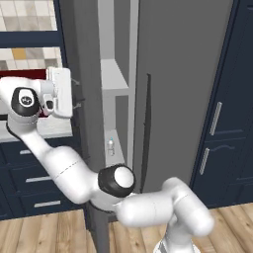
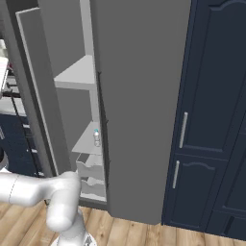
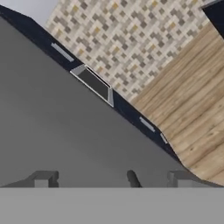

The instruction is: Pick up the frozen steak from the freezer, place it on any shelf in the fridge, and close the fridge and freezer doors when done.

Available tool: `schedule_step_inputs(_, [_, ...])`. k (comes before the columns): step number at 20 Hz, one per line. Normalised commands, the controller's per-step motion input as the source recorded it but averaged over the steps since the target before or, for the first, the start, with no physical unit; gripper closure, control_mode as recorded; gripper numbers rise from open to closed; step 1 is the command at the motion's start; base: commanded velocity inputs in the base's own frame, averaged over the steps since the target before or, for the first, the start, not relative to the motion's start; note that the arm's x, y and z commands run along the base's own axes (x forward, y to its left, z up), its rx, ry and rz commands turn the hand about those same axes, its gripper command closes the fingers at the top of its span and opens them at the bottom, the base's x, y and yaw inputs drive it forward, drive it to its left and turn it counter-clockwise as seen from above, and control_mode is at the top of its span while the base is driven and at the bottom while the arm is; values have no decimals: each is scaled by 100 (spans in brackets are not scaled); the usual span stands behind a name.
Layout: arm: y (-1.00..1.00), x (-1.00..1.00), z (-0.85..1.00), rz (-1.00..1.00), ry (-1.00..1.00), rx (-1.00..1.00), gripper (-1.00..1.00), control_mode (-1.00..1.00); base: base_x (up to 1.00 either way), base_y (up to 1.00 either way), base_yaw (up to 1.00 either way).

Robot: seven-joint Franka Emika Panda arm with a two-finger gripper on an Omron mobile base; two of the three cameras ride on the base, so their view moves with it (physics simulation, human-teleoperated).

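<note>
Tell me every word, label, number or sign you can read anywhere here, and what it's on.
None can be read.
Bottle on a shelf inside the open compartment: any label is too small and blurred to tell.
Grey doors, navy cabinets and tiled wall: no writing shows.
Robot arm: plain white, no lettering visible.
</note>
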Motion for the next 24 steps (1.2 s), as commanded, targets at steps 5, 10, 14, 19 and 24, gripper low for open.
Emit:
schedule_step_inputs(5, [-100, 7, 0, 0, 0, 0, -100, -100, 0, 0, 0])
schedule_step_inputs(10, [-98, 14, 0, 0, 0, 0, -100, -100, 0, 0, 0])
schedule_step_inputs(14, [-95, 14, 0, 0, 0, 0, -100, -100, 0, 0, 0])
schedule_step_inputs(19, [-98, 24, 0, 3, 0, 2, -100, -100, 0, 0, 0])
schedule_step_inputs(24, [-94, 24, 2, 7, 0, 5, -100, -100, 0, 0, 0])
